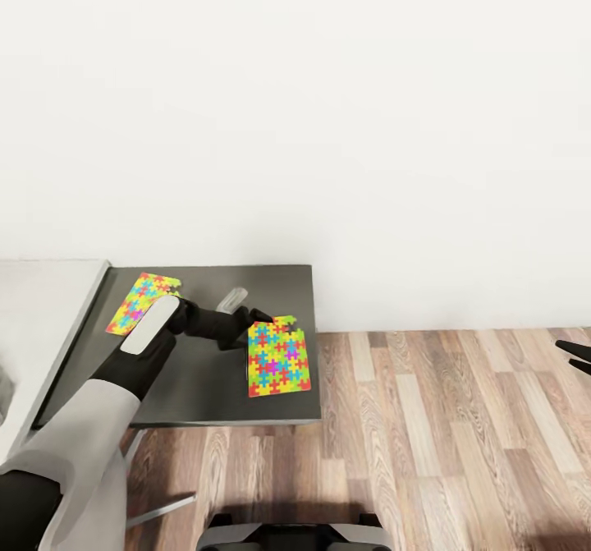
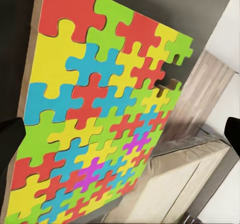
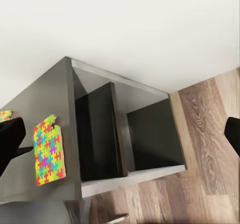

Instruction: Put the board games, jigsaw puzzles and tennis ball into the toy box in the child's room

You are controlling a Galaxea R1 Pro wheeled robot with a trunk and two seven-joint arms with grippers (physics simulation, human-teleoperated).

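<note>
Two multicoloured jigsaw puzzles lie flat on the dark grey table. One puzzle is at the far left corner, the other near the right edge. My left gripper hovers open over the far left corner of the right puzzle, its dark fingertips spread wide on either side. My right gripper is open over the floor at the far right, holding nothing; its wrist view takes in the table and the right puzzle. The board games and tennis ball are out of view.
A light grey surface adjoins the table's left side; I cannot tell whether it is the toy box. Under the tabletop are dark open shelf compartments. A white wall rises behind, and wood-plank floor lies to the right.
</note>
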